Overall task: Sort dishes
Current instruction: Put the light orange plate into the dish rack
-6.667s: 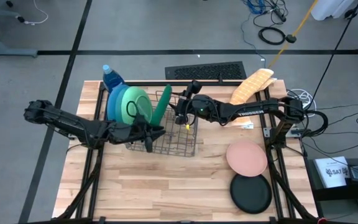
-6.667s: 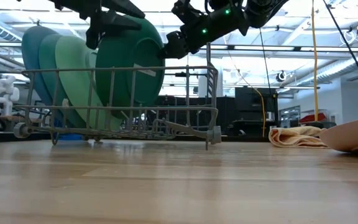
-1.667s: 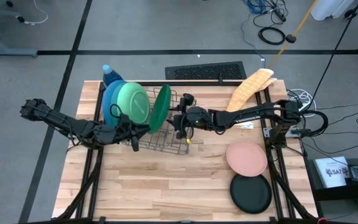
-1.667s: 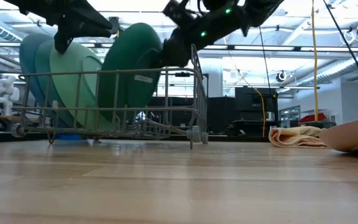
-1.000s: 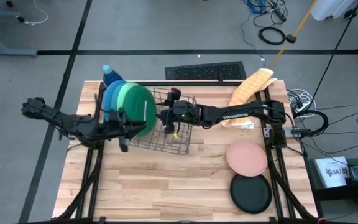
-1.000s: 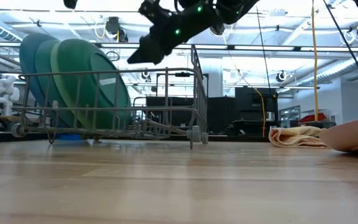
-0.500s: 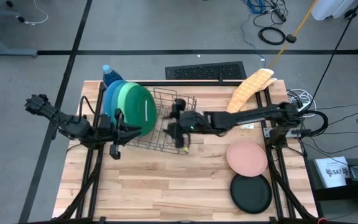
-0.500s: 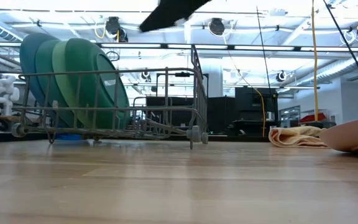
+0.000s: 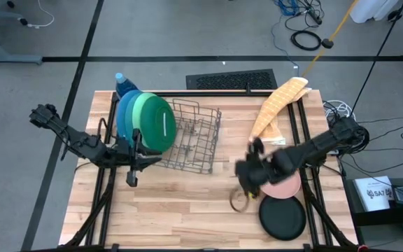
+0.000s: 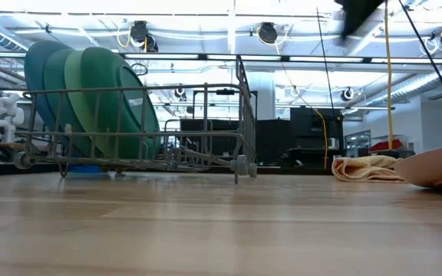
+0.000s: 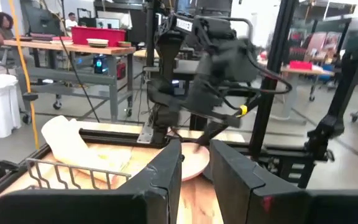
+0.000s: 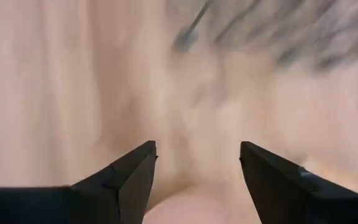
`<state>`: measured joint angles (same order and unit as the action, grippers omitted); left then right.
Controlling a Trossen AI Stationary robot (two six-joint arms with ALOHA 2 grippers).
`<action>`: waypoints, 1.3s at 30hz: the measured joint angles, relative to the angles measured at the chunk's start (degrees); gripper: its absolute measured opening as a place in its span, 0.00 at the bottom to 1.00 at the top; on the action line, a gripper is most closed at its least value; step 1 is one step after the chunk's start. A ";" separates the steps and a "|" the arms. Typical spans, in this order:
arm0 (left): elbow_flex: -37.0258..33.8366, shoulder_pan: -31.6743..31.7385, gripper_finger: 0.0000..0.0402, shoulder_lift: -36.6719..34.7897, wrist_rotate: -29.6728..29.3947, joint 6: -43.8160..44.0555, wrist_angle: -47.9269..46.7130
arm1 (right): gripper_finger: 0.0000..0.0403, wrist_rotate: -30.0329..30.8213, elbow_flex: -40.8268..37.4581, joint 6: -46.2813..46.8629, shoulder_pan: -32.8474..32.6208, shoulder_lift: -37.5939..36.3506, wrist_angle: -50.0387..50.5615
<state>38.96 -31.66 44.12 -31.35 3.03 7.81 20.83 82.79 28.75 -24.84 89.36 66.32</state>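
Right pincer (image 9: 249,176) released, empty, moving well above the desk towards the pink plate; black plate (image 9: 283,217) just beside on the desk (image 9: 180,210). Left pincer (image 9: 133,171) slightly parted, empty — near the wire rack (image 9: 196,143) holding blue (image 9: 122,112), teal (image 9: 129,119) and green plates (image 9: 154,124) upright.

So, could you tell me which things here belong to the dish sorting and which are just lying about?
Job: blue plate, teal plate and green plate in the rack; pink plate; black plate; wire dish rack.
Lying about: soap bottle, cloth.
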 joint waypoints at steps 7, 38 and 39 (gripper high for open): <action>0.00 0.00 0.21 1.50 0.08 -0.50 -0.46 | 0.57 -8.80 -8.08 23.92 -7.46 1.34 1.30; 0.00 -0.24 0.21 1.53 -1.80 -0.90 0.73 | 0.22 -19.37 -25.60 32.03 -8.85 5.03 -11.68; 0.00 -0.24 0.21 1.51 -1.81 -0.90 0.73 | 0.17 -19.27 -25.60 31.85 -8.85 5.03 -11.62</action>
<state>38.96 -31.90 45.63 -33.16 2.13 8.54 1.55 57.19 60.60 -33.69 94.39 54.69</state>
